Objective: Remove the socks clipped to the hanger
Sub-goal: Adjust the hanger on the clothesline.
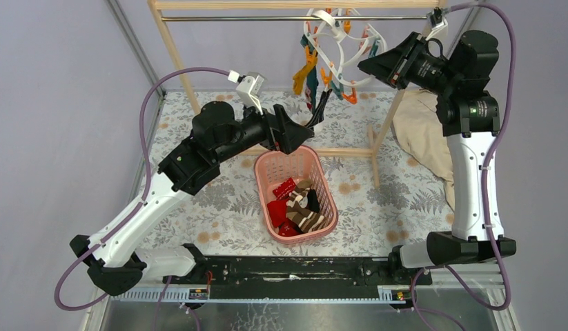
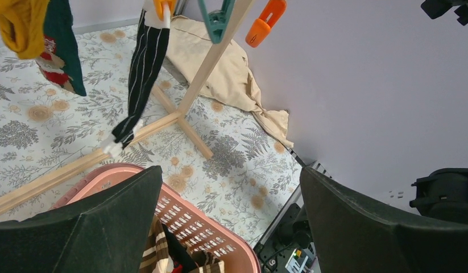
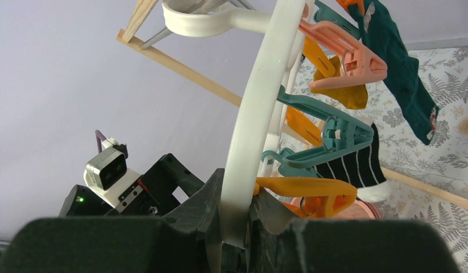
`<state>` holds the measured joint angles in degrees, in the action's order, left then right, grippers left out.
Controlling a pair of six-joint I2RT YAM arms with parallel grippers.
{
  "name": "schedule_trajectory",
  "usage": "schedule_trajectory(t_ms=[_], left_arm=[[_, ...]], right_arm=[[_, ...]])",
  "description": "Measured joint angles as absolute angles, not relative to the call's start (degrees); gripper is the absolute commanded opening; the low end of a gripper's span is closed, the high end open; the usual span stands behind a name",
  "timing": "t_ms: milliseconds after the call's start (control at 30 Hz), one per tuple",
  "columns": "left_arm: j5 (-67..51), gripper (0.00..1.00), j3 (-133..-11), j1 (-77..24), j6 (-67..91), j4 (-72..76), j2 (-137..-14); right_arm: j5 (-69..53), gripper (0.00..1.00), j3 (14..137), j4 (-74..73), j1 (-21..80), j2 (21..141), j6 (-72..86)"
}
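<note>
The hanger (image 1: 334,43) hangs from the wooden rack (image 1: 174,52) at the top centre of the overhead view. A mustard sock (image 1: 303,76), a dark teal sock (image 1: 312,86) and a black striped sock (image 2: 143,74) are clipped to it.

The right gripper (image 3: 237,216) is clamped on the hanger's white ring and should hold it firm. The left gripper (image 2: 230,176), jaws wide apart, sits over the pink basket (image 1: 263,200), just below the striped sock.

It would do best to rise, close on the sock's middle and pull straight down out of the orange clip (image 2: 163,7), so the frame does not swing.
</note>
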<state>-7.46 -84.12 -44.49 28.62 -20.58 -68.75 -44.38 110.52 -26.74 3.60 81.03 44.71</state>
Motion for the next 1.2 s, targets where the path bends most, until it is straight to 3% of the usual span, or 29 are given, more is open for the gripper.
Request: schedule_trajectory(t_ms=[400,900,1200], left_arm=[[-5.37,0.99,-83.64,-44.58,29.08,-24.58,-67.09],[2.15,0.99,-81.67,-44.58,28.47,-28.29,-63.35],[10.81,0.99,-72.93,-44.58,24.53,-22.17,-64.16]], right_arm=[[-56.51,0.10,104.86,-19.68,-4.82,82.46,50.26],[-57.04,0.11,98.10,-16.95,-6.85,82.48,52.07],[-58.61,0.16,97.32,-16.97,-9.06,82.48,51.64]])
